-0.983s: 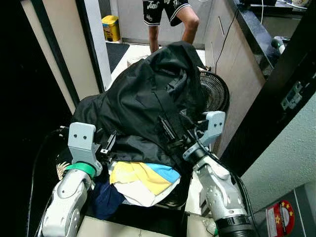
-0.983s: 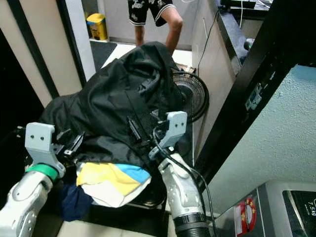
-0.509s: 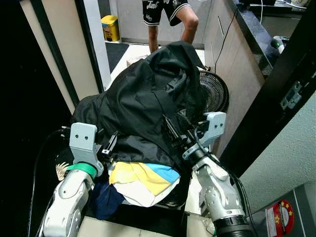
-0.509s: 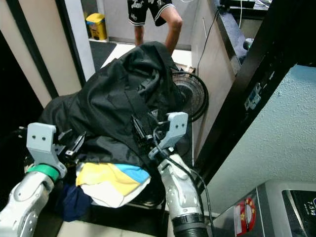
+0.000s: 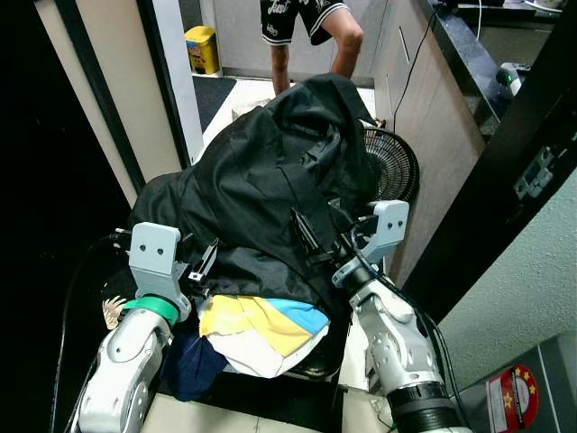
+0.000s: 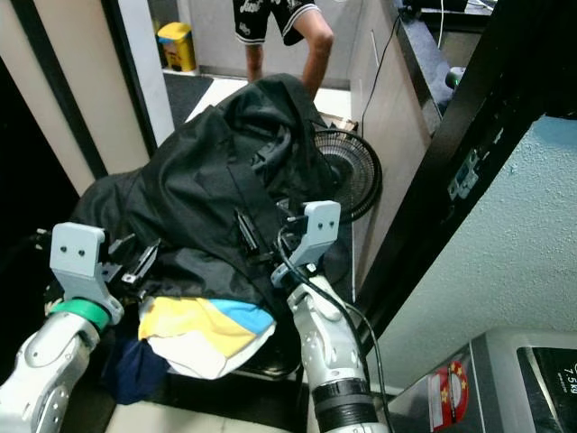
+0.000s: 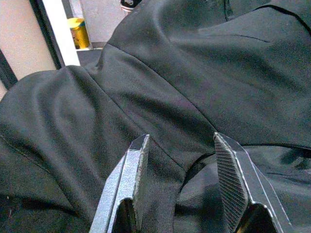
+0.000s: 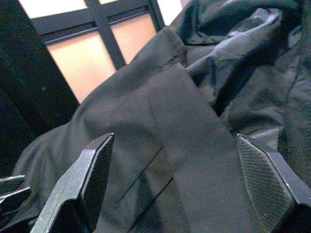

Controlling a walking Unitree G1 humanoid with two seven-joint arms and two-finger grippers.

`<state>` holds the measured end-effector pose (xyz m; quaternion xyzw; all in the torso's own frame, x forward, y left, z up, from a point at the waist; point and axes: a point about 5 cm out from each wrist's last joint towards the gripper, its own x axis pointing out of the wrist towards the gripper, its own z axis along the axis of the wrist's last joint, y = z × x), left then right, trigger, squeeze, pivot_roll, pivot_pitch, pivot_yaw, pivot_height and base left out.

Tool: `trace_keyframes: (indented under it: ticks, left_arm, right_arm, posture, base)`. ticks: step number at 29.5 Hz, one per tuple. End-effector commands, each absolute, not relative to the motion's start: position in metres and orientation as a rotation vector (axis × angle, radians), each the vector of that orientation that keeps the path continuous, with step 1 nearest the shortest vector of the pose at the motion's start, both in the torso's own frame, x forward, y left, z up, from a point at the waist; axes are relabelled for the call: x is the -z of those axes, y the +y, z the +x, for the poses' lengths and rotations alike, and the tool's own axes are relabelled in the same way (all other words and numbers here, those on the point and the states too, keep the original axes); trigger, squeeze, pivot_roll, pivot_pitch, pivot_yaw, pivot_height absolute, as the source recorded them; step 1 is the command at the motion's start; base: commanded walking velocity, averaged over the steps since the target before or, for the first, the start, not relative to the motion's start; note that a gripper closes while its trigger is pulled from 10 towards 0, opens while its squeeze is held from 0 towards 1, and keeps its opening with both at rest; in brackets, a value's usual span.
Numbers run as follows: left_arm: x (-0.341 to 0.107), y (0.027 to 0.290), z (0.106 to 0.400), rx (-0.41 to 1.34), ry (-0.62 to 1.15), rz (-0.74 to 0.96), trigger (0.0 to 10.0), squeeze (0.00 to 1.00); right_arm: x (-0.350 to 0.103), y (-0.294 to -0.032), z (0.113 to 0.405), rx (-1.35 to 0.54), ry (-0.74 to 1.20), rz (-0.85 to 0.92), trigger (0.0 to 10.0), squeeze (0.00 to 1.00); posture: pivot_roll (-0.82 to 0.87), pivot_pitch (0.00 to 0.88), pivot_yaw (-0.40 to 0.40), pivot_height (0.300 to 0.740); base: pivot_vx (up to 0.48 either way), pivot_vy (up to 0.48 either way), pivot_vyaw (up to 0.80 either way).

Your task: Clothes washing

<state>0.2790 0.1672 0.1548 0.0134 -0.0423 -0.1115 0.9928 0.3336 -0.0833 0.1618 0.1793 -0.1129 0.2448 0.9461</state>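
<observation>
Big heap of laundry sits mid-frame, topped w/ a black jacket (image 5: 270, 180) that drapes over everything; under its lower edge a yellow and blue garment (image 5: 261, 325) and a dark blue cloth (image 5: 194, 365) poke out at lower centre. Left gripper (image 7: 182, 191) is at lower left of the heap, jaws apart, black fabric bulging between them but not pinched. Right gripper (image 8: 175, 189) is at centre-right, jaws wide apart, facing a fold of the jacket. Both sit low on opposite flanks of the pile, prob. so the arms can hug or lift the load as one bundle rather than piece by piece. A floor fan (image 5: 392, 171) stands just behind the heap, right of centre; a person's legs (image 5: 311, 45) at top centre, yellow bin (image 5: 204, 50) upper left.
</observation>
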Motion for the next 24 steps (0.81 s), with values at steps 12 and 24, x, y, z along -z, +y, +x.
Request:
trace_keyframes:
  ticks: [12, 24]
  left_arm:
    - [-0.153, 0.168, 0.275, 0.221, -0.064, 0.029, 10.0, 0.00]
    - [-0.154, 0.168, 0.276, 0.207, -0.068, 0.026, 10.0, 0.00]
  right_arm:
    - [-0.164, -0.064, 0.349, -0.522, -0.210, 0.358, 10.0, 0.00]
    - [-0.181, -0.024, 0.354, -0.630, -0.221, 0.390, 10.0, 0.00]
  posture:
    - [0.12, 0.099, 0.069, 0.740]
    - [0.13, 0.104, 0.062, 0.740]
  base:
    - [0.000, 0.000, 0.00]
    - [0.000, 0.000, 0.00]
